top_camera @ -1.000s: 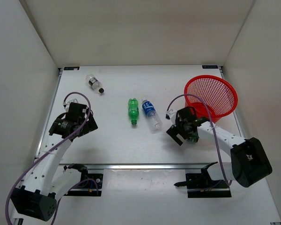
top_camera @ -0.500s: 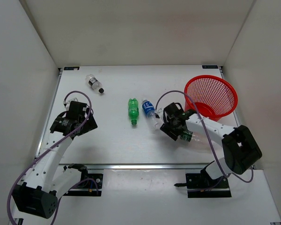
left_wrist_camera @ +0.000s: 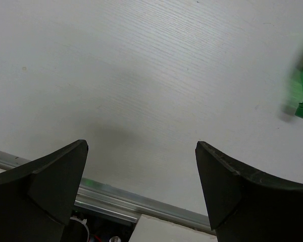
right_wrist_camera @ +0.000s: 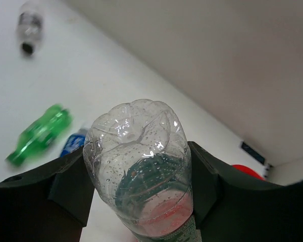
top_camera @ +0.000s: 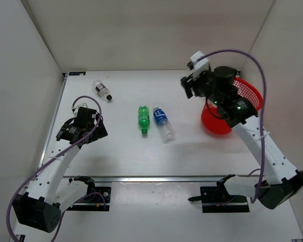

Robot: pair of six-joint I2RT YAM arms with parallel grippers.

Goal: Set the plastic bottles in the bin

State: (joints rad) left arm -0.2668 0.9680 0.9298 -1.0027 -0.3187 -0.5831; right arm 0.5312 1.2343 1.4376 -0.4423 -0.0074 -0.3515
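Right gripper: The right gripper [right_wrist_camera: 139,185], raised high above the table, is clamped on a small clear plastic bottle with a dark green band [right_wrist_camera: 136,146]. The bottle's petal-shaped base, beaded with droplets, faces the wrist camera.
Left gripper: The left gripper [left_wrist_camera: 141,151] hangs low over the left side of the table, jaws spread wide with nothing between them.
Change: A second ago the right gripper was down at table level in front of the bin. Half a second ago it was at the bottle, just beside the blue-labelled one. Now the arm is lifted and the bottle is off the table, up by the bin's left rim. The left arm has barely shifted, and the other three bottles lie where they did.
Surface: A white, faintly grained table [top_camera: 121,151], with an aluminium rail [top_camera: 141,178] along its near edge.
Room: Plain white panels [top_camera: 141,35] close it in on three sides.
On the table: A small green plastic bottle [top_camera: 143,119] and a small clear plastic bottle with a blue label [top_camera: 162,122] lie side by side at mid-table. A small clear plastic bottle with a black cap [top_camera: 102,89] lies well apart at the far left.
Bin: The round red plastic mesh basket [top_camera: 214,123] stands at the far right. The right arm crosses above it and hides most of its inside.
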